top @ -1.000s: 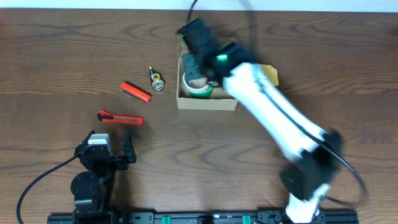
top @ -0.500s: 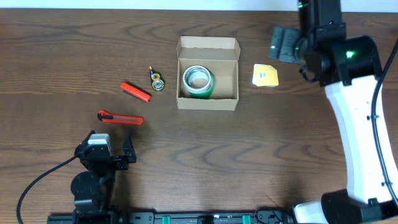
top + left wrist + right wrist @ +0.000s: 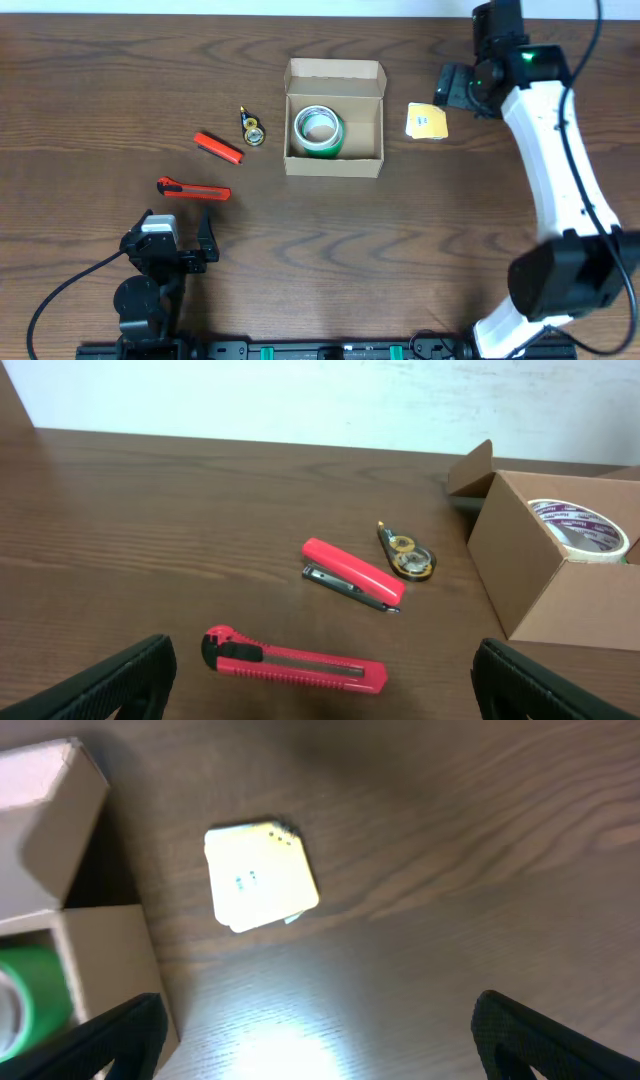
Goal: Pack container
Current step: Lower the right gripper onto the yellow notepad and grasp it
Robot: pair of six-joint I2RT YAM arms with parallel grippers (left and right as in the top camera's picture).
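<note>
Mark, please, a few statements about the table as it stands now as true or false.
1. The green tape roll lies inside the cardboard box. True.
2. The box's lid is shut. False: the flaps stand open and the inside shows.
3. The yellow note pad lies in the box. False: it lies on the table outside the box, on the right arm's side.
4. The red box cutter and the red stapler lie on the table outside the box. True.
5. The right gripper holds the tape roll. False: its jaws are wide open and empty, above the table near the note pad.
</note>
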